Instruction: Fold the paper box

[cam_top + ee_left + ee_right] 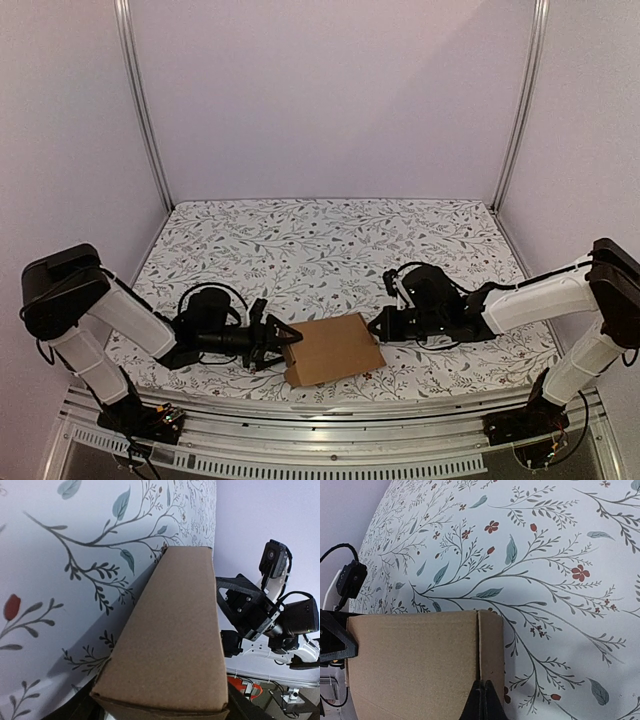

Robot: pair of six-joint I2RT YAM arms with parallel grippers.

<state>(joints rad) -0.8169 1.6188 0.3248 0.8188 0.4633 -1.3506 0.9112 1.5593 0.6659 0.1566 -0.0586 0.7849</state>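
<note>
The paper box (332, 350) lies at lower centre of the top view, near the bench's (320, 235) front edge. The left end effector (284, 346) is open, with its fingers astride the box's left end. The right end effector (377, 328) is closed, its tips over the box's right end.

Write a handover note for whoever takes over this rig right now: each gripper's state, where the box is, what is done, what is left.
Left gripper: jaws apart, astride the box's left end; whether it grips is unclear.
Right gripper: shut, tip at the box's right end, by a seam.
Box: lies on the table near the front edge, between the two arms.
Done: the cardboard already has a carton shape.
Left: probably closing the ends; whether the end flaps are tucked cannot be seen, so check first.
</note>
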